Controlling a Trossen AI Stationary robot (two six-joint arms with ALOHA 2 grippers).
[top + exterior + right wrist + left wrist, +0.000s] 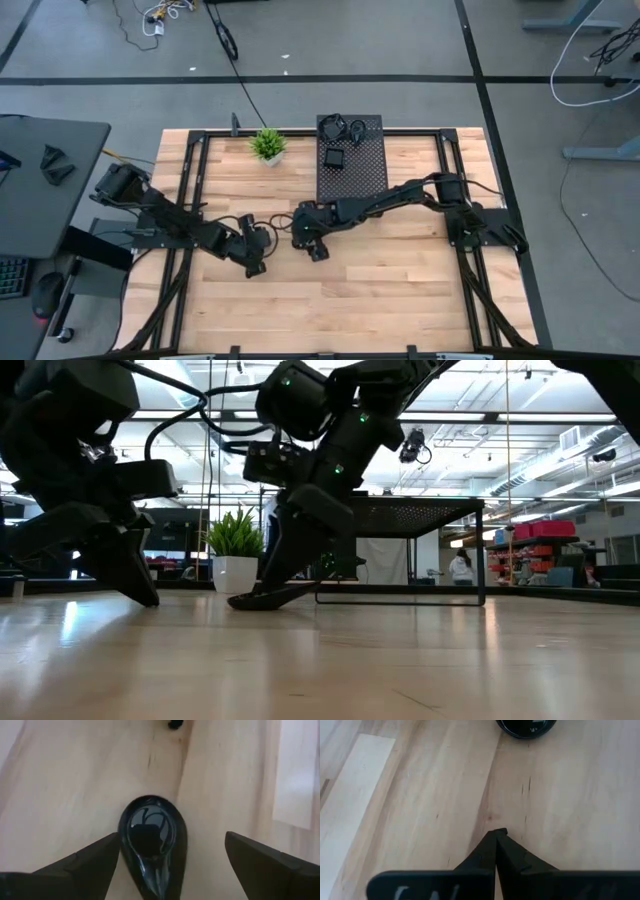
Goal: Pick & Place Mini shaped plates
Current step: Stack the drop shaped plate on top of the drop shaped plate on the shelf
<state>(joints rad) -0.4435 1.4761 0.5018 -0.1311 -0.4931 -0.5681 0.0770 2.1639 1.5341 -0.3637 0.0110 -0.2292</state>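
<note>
Much of the pale wood-plank table [330, 310] lies bare along its near half, with dark frame rails at both sides and the arms meeting near its middle. Black perforated box [351, 160] stands at the far edge, flat-topped, on thin legs in the low view; three small glossy black plates [343, 130] rest on its top, shapes hard to tell. Small green potted plant [267, 146] in a white pot sits just beside the box's left side. Right arm reaches in from the right edge, folded low, its claw [170, 857] pointed down at the table centre, fingers spread wide to either side of a teardrop plate [152, 842]: glossy black, raised rim, lying flat on the wood, not touched by either finger. Left arm slants in from the left edge, its claw [497, 836] angled down with tip close to the wood, fingers pressed together on nothing, near the right claw but apart from it.
</note>
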